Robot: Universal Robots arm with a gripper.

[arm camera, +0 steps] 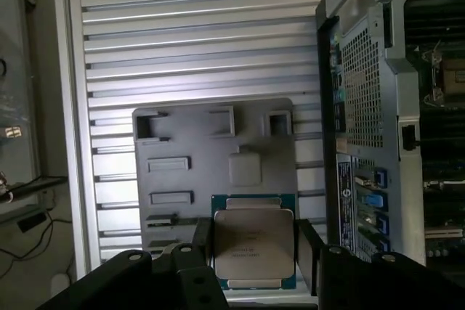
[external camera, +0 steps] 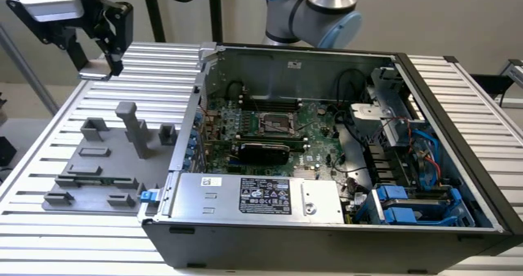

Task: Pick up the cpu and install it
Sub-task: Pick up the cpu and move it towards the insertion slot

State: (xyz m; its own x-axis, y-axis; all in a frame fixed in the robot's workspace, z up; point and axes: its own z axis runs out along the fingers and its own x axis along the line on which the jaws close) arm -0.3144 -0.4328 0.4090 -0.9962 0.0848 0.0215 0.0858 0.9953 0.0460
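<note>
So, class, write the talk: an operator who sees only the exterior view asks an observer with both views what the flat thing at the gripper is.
Operator: I see something flat and pale under the gripper. What is it?
Observer: The cpu. The wrist view shows its silver plate and green rim, held in the gripper.
Operator: How is it gripped?
Observer: A dark finger presses on each of two opposite edges, and the plate faces the wrist camera.

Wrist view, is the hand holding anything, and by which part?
The hand holds the cpu by two opposite edges, one finger on each, clear of the grey tray.
</note>
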